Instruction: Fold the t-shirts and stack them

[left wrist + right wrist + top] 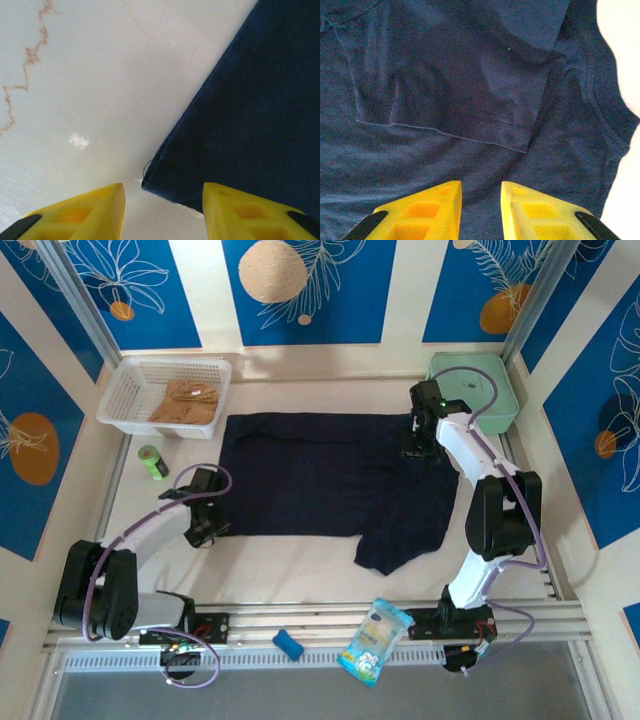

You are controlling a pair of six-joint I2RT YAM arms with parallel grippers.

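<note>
Centrally, navy t-shirt (320, 475) on white table (290, 575), blue-panelled walls (300, 290); left gripper (163, 192), right gripper (480, 187) parted, empty.

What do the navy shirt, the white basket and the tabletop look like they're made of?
The navy t-shirt: soft knit cloth, likely cotton jersey, matte; it wrinkles and shows stitched hems. The basket: white plastic, judging by its moulded open-mesh walls. The table: hard, smooth white surface with faint brownish veins, marble-look; real stone or laminate, cannot tell.
</note>
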